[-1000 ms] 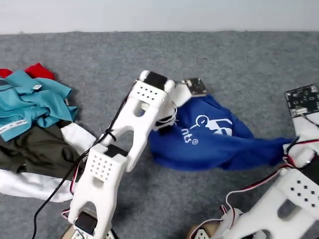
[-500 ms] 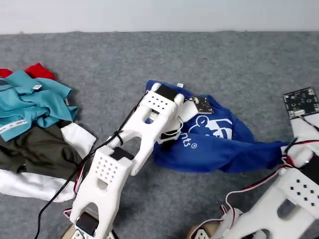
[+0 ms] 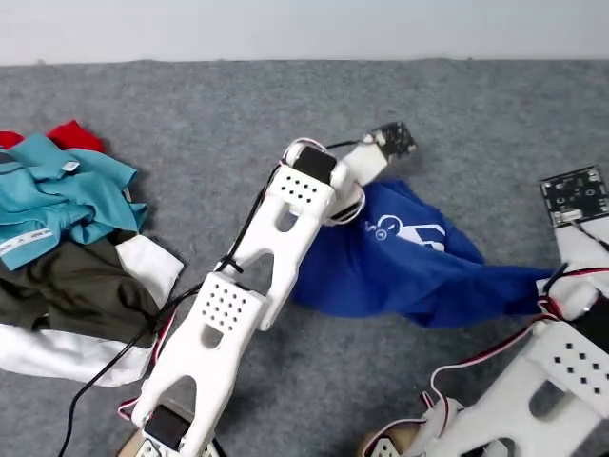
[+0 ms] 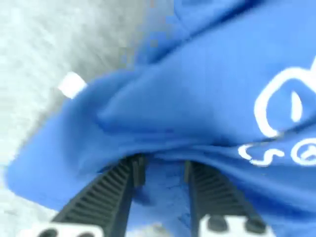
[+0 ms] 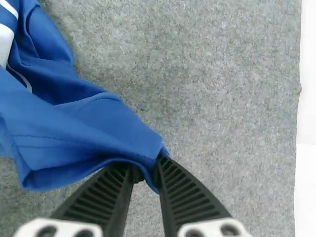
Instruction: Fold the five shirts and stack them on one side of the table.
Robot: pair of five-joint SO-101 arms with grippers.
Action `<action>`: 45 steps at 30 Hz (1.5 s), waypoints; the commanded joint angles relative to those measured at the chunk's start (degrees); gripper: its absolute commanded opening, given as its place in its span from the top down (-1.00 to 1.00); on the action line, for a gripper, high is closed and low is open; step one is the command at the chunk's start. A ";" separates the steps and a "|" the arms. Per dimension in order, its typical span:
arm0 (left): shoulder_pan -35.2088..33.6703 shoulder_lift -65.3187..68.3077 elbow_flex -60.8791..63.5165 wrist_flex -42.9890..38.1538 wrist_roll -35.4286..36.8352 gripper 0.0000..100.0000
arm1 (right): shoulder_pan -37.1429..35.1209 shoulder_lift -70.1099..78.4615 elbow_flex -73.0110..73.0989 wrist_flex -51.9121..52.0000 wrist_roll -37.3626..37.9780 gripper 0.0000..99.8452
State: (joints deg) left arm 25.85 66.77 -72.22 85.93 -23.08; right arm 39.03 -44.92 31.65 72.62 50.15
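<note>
The blue shirt (image 3: 409, 271) lies bunched on the grey carpet (image 3: 190, 105) that covers the whole table, and I place everything else from it. My left gripper (image 4: 160, 165) has its fingers drawn narrow among the folds of the blue shirt, with a gap between the ribbed pads at the end that carries the white print. My right gripper (image 5: 145, 170) is closed to a thin slit on the opposite end of the blue shirt, nipping a hemmed corner, so the cloth runs in a long drooping band between my two arms.

Well apart from the blue shirt, on my left arm's side, sits a loose heap. A teal shirt (image 3: 57, 190) is on top, with a red shirt (image 3: 74, 135) peeking out behind it. A dark olive shirt (image 3: 67, 290) lies under the teal one, and a white shirt (image 3: 57, 352) is spread at the bottom.

Beyond the blue shirt, away from my bases, the carpet ends at a pale wall (image 3: 304, 29). In my right wrist view a white strip (image 5: 308, 98) borders the carpet past the corner I hold.
</note>
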 commanded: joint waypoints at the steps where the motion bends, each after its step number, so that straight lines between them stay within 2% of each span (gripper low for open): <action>1: -0.35 0.70 -11.21 2.55 2.37 0.72 | 0.57 0.31 -0.62 -1.10 0.35 0.98; 7: 0.00 1.14 -21.05 14.51 2.37 0.72 | 1.36 0.31 1.32 -4.35 0.35 0.98; 16: -1.58 -3.78 -21.49 14.95 2.46 0.72 | 1.54 0.31 3.78 -4.70 0.44 0.98; 20: -1.58 -10.99 -13.23 14.95 2.46 0.72 | 1.63 0.22 3.78 -4.70 0.44 0.98; 27: -0.70 -26.64 20.09 14.68 -3.69 0.73 | 1.63 0.31 4.57 -4.70 0.35 0.98; 31: -0.35 -30.07 31.08 13.54 -6.24 0.73 | 1.54 0.31 6.33 -4.70 0.35 0.98; 37: -0.35 -24.79 32.75 8.62 -6.24 0.70 | 1.36 0.31 7.38 -4.70 0.26 0.98; 41: -0.09 -19.96 28.18 8.44 -6.07 0.57 | 1.36 0.31 7.47 -4.70 0.26 0.98; 45: 0.00 -15.38 22.81 8.88 -6.07 0.56 | 1.36 0.22 7.47 -4.70 0.26 0.98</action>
State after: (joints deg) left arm 25.32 50.51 -44.70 95.52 -28.62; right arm 40.26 -44.75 39.56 68.75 50.15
